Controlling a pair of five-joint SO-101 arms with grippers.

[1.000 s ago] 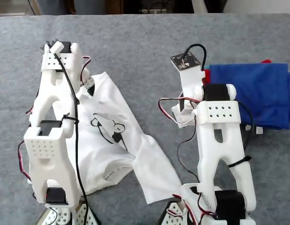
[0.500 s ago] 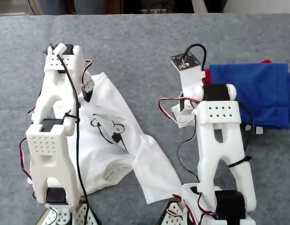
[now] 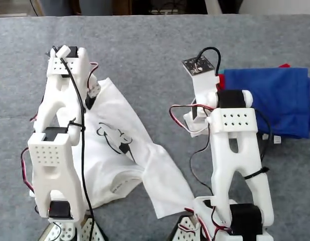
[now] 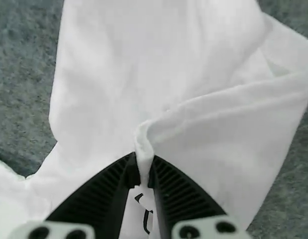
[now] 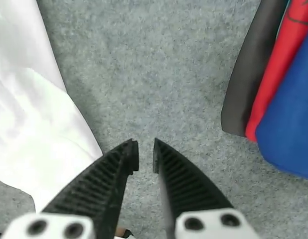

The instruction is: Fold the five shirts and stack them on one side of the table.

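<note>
Pinching a raised ridge of the white shirt [image 4: 159, 64] in the left fingers [image 4: 171, 191], clamped tight on the cloth, with the rest sprawled crumpled over the grey bench [image 3: 155, 45] beneath that arm. Holding the right fingers [image 5: 114, 172] drawn nearly together on nothing, above bare bench between the white shirt's edge and the folded pile [image 3: 275, 100] at the right side, blue on top, red and a dark layer peeking out at its edge.
</note>
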